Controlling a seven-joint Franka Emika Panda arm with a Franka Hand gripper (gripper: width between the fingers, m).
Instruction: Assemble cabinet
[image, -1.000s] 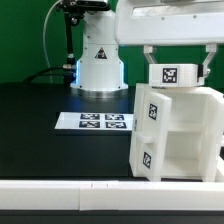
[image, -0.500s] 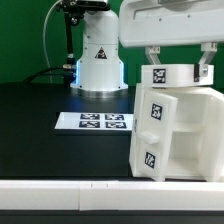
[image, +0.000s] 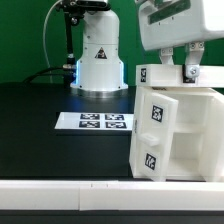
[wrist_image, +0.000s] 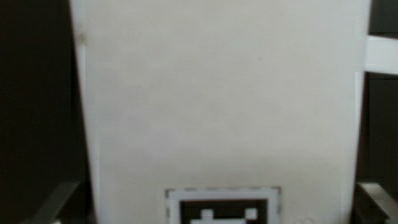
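Note:
The white cabinet (image: 175, 135) stands at the exterior view's right, with square tags on its near face and open shelved compartments. A flat white top panel (image: 150, 76) lies across its top. My gripper (image: 176, 74) reaches down from above, one finger on each side of this panel, shut on it. In the wrist view the panel (wrist_image: 214, 90) fills the picture, with a tag near my gripper (wrist_image: 221, 206). A dark fingertip shows at each of its edges (wrist_image: 61, 203).
The marker board (image: 92, 122) lies on the black table left of the cabinet. The white robot base (image: 98, 60) stands behind it with cables. A white rim (image: 60, 190) runs along the table's front edge.
The gripper has turned. The tagged panel between its fingers has turned with it on top of the cabinet.

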